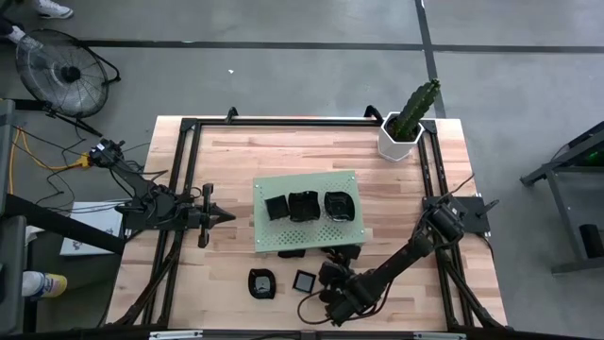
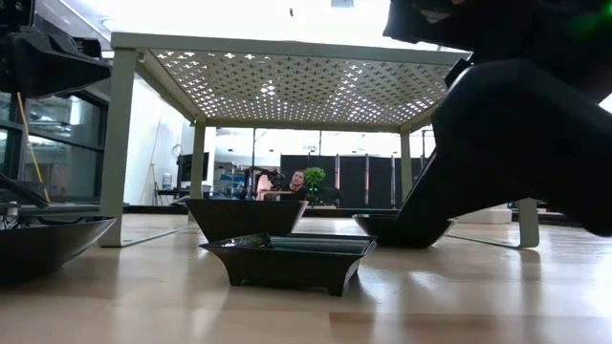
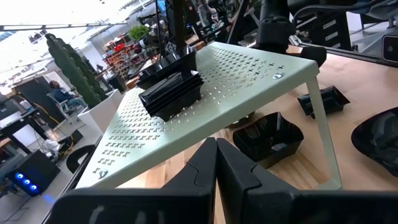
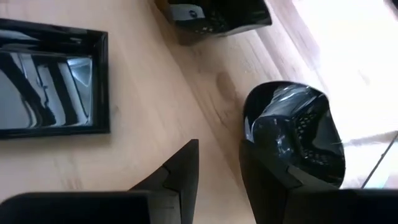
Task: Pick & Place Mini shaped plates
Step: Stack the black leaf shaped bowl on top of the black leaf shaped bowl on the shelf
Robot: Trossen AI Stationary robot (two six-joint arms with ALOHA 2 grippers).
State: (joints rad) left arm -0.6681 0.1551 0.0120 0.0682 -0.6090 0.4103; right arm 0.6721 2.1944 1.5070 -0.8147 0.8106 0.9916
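A green perforated board point(image 1: 304, 236) stands on legs mid-table with three black mini shaped plates on top point(image 1: 303, 205). More plates lie on the wood near the front edge: a rounded one point(image 1: 261, 283), a square one point(image 1: 304, 280) and others half under the board point(image 1: 344, 253). My right gripper point(image 4: 217, 146) is low over the table beside the square plate point(image 4: 50, 81), open, with bare wood between its fingers. A glossy rounded plate point(image 4: 292, 134) sits at the outer side of one finger. My left gripper point(image 1: 226, 216) waits shut left of the board. My right gripper slants down toward the table, and the outer side of one finger point(image 4: 261, 180) stands right beside the rounded plate's rim point(image 4: 252, 124). Whether it touches the plate I cannot tell. Nothing is between the fingers.
A white pot with a cactus point(image 1: 401, 137) stands at the far right corner. Black frame rails point(image 1: 179, 189) run along the table's sides. Under the board lie further black plates point(image 3: 267, 134). A person point(image 2: 298, 182) sits far off in the room behind.
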